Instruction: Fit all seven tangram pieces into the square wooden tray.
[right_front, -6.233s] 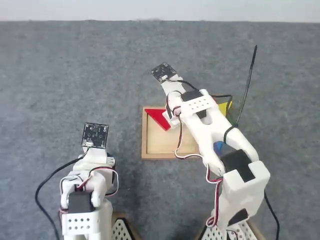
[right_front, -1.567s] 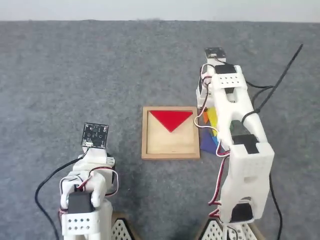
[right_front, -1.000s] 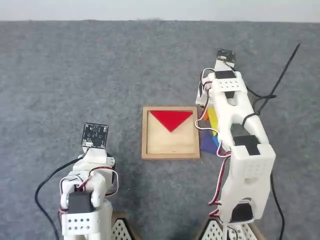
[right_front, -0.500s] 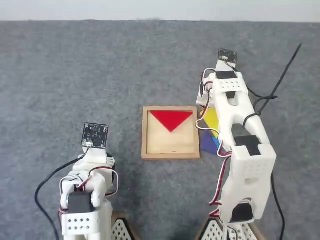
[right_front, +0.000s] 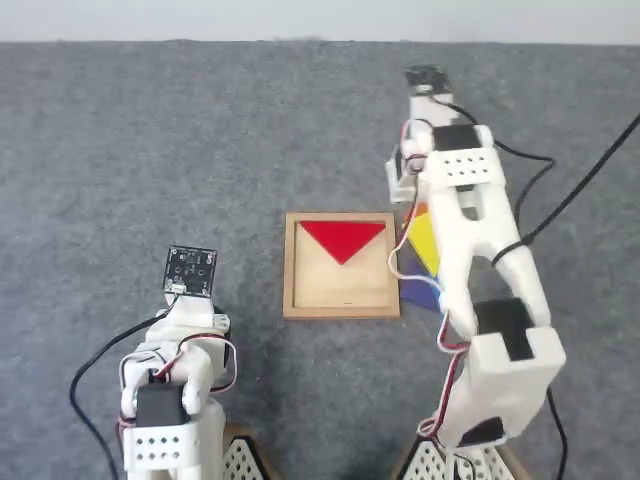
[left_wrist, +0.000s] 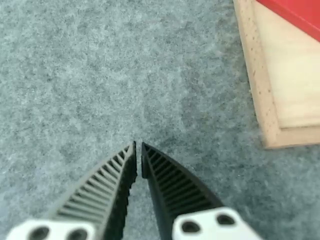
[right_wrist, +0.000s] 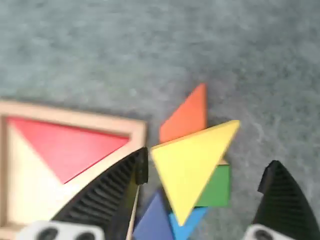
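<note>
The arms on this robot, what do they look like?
The left arm and right arm are blocky white plastic with black motors, rows of small holes, and thin red, white and black cables. The left gripper and right gripper have black, ribbed, pointed fingers on white bases.

Grey felt tabletop (right_front: 150, 130) (finely speckled), pale backdrop strip (right_front: 300, 18)

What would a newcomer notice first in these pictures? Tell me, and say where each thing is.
The red triangle stands out, lying alone in the wooden tray against its far edge. Beside the tray's right side sits a bright pile of loose pieces topped by a yellow triangle, with the right gripper open above it. The left gripper is shut over the grey mat, near a tray corner.
</note>
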